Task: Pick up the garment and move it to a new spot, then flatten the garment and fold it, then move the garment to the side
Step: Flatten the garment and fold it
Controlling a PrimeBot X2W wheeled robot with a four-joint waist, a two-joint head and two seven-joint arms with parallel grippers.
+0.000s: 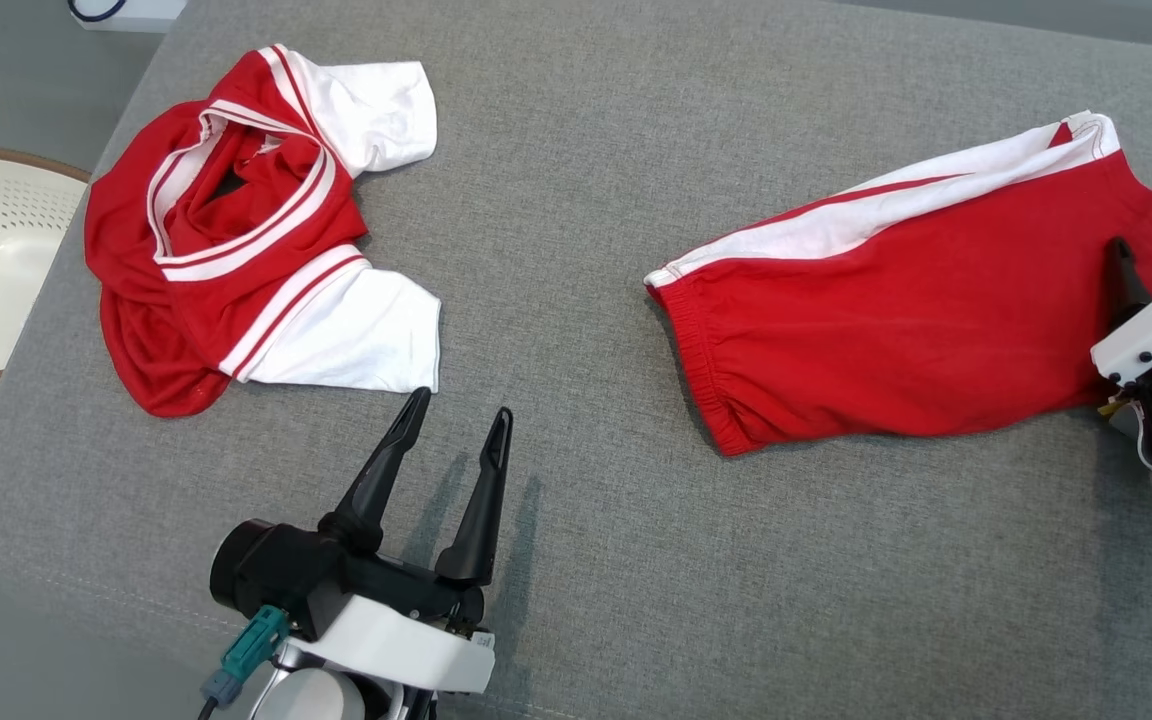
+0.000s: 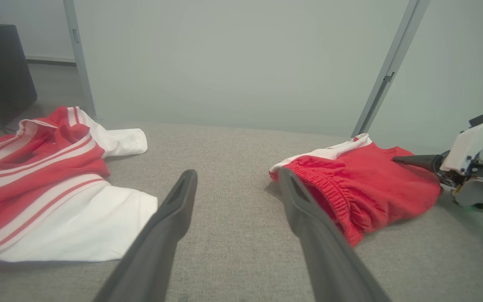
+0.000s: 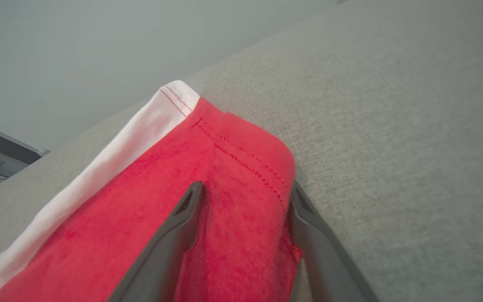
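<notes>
Right claw and left claw both stand spread. On the grey cushion, the red shorts lie doubled over at the right, with their right hem between my right claw's fingers. I judge the move-aside step is in hand: next I pinch the hem and lift.

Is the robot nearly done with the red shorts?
Partly. The red shorts lie fairly flat on the grey cushion, seemingly folded in half. Right now the right hand is open with its fingers astride one end of them, not gripping; the left hand hovers open. Left to do: probably moving them aside. The red-and-white shirt lies crumpled.
</notes>
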